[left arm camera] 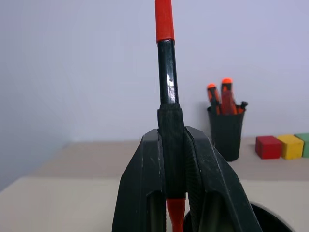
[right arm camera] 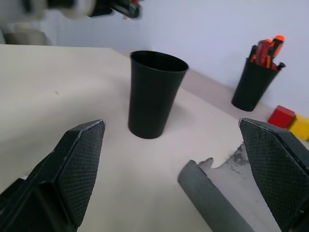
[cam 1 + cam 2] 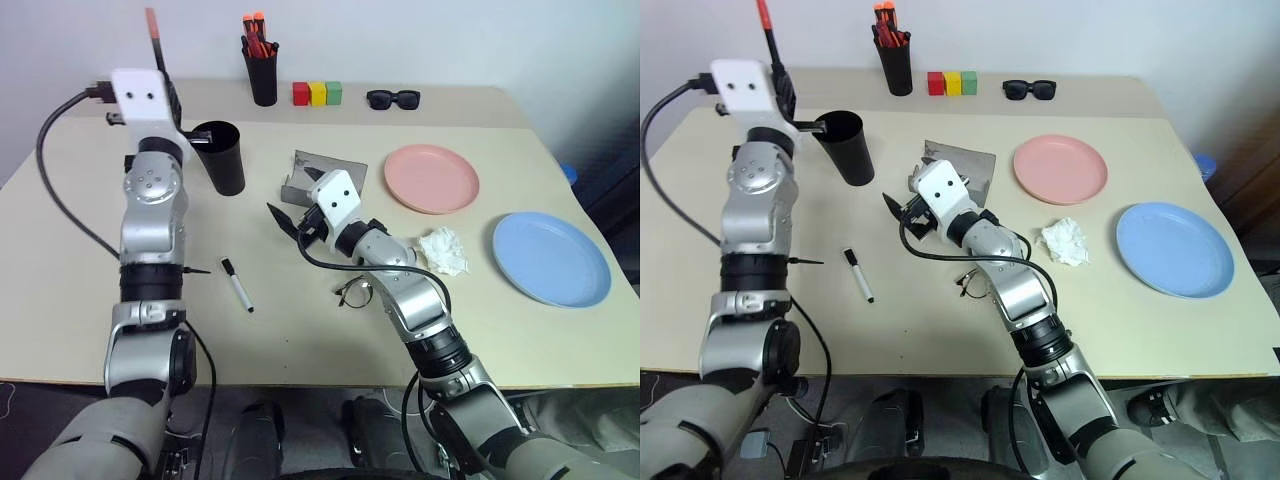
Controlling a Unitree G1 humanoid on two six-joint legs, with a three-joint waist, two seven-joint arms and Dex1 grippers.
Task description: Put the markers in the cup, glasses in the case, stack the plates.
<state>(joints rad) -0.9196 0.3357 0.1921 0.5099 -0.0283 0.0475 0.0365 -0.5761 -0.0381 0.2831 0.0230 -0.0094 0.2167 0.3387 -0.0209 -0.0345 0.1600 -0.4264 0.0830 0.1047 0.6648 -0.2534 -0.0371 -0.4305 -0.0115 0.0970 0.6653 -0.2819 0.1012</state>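
Observation:
My left gripper (image 1: pixel 171 140) is shut on the red marker (image 1: pixel 166 72) with the black middle and holds it upright, raised just left of the black cup (image 3: pixel 222 155). The white marker (image 3: pixel 237 285) with a black cap lies on the table in front of the cup. My right gripper (image 2: pixel 171 125) stands open and empty above the table, pointing toward the cup, with the grey case (image 3: pixel 330 170) lying open just behind it. The wire-frame glasses (image 3: pixel 353 292) rest on the table beside my right forearm. The pink plate (image 3: pixel 432 178) and the blue plate (image 3: pixel 551 257) lie apart on the right.
A crumpled white tissue (image 3: pixel 443 250) sits in front of the pink plate. Along the back edge stand a black pen pot (image 3: pixel 263 75) with orange-capped pens, three coloured blocks (image 3: pixel 317 93) and black sunglasses (image 3: pixel 393 98).

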